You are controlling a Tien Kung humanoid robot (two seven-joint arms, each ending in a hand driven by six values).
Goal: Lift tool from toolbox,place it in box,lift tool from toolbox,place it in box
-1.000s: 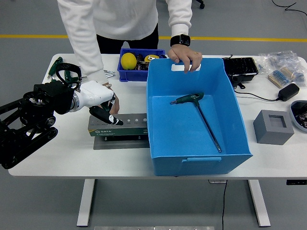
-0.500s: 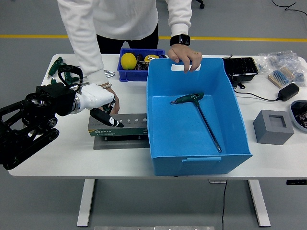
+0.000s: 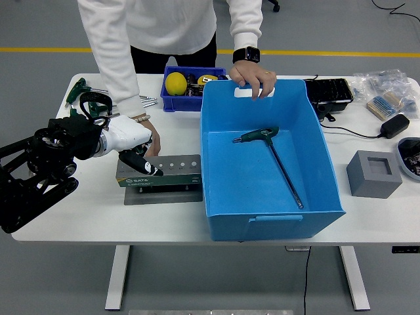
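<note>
Person [image 3: 170,26] cut off at top edge, left hand [image 3: 134,147] hiding toolbox [image 3: 161,170] corner

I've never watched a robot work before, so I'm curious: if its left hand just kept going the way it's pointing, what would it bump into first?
The left hand points right and slightly down, already at the green tool holder. It would push into that first, then likely the blue box beyond, though depth is hard to judge.

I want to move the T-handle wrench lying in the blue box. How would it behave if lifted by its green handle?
The T-handle wrench looks rigid: its thin metal shaft runs straight. Held by the green grip alone, the long shaft would probably swing down, as most of its length lies to one side. Lying flat on the floor of the blue box, it seems unlikely to roll far, since the crossbar handle would stop it.
</note>
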